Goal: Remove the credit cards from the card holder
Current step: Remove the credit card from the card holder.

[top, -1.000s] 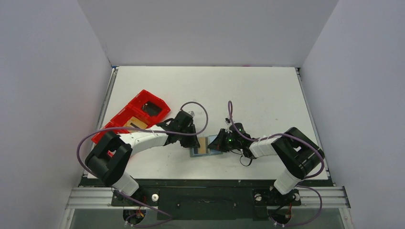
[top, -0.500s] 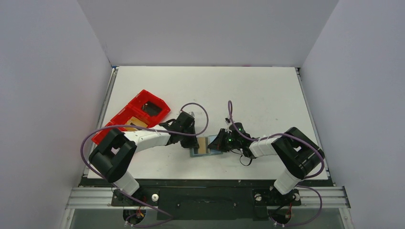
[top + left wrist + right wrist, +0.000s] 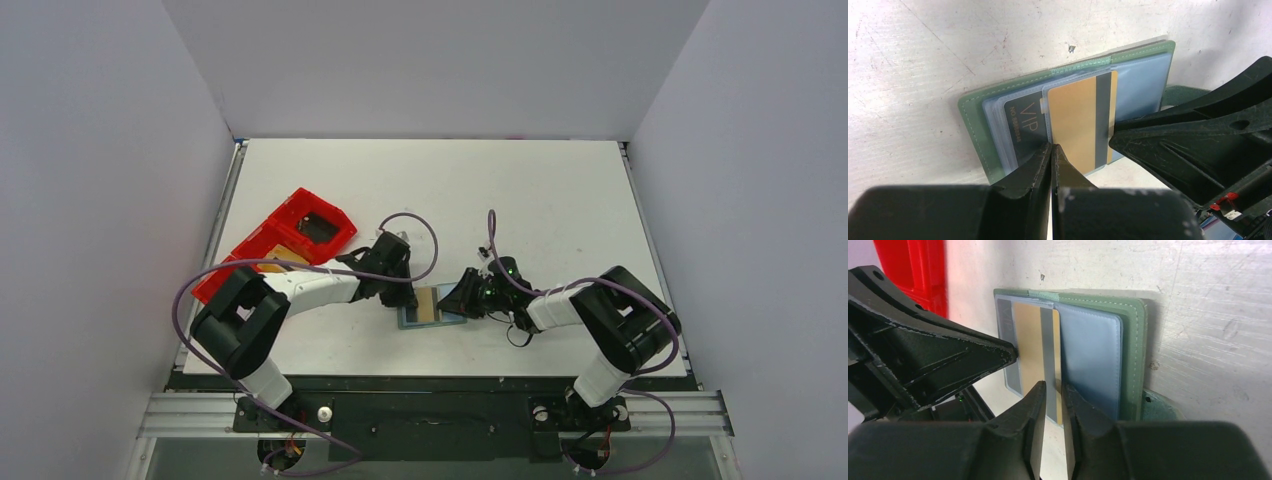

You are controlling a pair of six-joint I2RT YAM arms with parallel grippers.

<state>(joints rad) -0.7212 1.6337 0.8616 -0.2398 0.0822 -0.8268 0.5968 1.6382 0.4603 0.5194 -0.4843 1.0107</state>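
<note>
One card holder [image 3: 971,125], grey-green, lies open and flat on the white table [image 3: 540,190]. Two cards show inside it. The gold card [image 3: 1073,125] has a dark stripe and sits in a clear sleeve over the middle of the card holder. The dark card [image 3: 1020,130], printed VIP, is tucked partly under the gold card. The clear sleeves [image 3: 1093,355] are stacked inside the card holder; I can't tell how many.

There are two grippers, one at each side of the card holder.

The left gripper [image 3: 1052,147] has its fingers pressed together with nothing seen between them. Its tips are down on the card holder right where the gold card overlaps the dark card. In the right wrist view its tip meets the long edge of the gold card.

The right gripper [image 3: 1053,387] has its fingers a narrow slit apart and is not clamped on anything. Its tips are at the striped end of the gold card, which is seen through the slit.

In the overhead view the two grippers flank the card holder, both right against it.

One red tray [image 3: 290,205] sits well apart from the card holder, beyond the left gripper. Two compartments are visible, one with something dark in it and one with something tan, both too small to name.
</note>
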